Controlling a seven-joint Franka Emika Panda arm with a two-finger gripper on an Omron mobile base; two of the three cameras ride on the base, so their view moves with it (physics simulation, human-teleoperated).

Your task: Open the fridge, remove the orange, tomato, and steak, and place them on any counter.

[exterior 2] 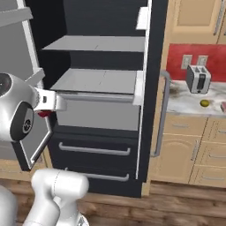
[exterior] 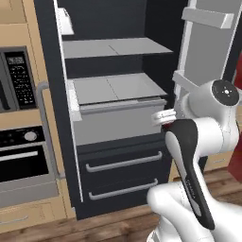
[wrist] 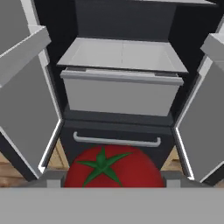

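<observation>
The fridge (exterior: 123, 160) (exterior 2: 97, 150) (wrist: 118, 94) stands open with both doors swung wide and pale grey shelves bare. My gripper (exterior: 163, 120) (exterior 2: 46, 108) (wrist: 111, 175) hangs in front of the fridge's middle drawer, shut on the tomato (wrist: 111, 168), a glossy red ball with a green star-shaped stem. A sliver of the tomato's red shows below the hand (exterior: 165, 126) (exterior 2: 43, 114). On the counter (exterior 2: 185, 103) to the right lie the orange (exterior 2: 204, 103) and, at the picture's edge, the steak (exterior 2: 223, 106).
A steel toaster (exterior 2: 197, 78) stands on the counter against a red backsplash. The microwave (exterior: 19, 80) and wall oven (exterior: 23, 156) sit left of the fridge. The open doors (exterior: 208, 42) (exterior 2: 13, 44) flank the arm. Wooden floor lies below.
</observation>
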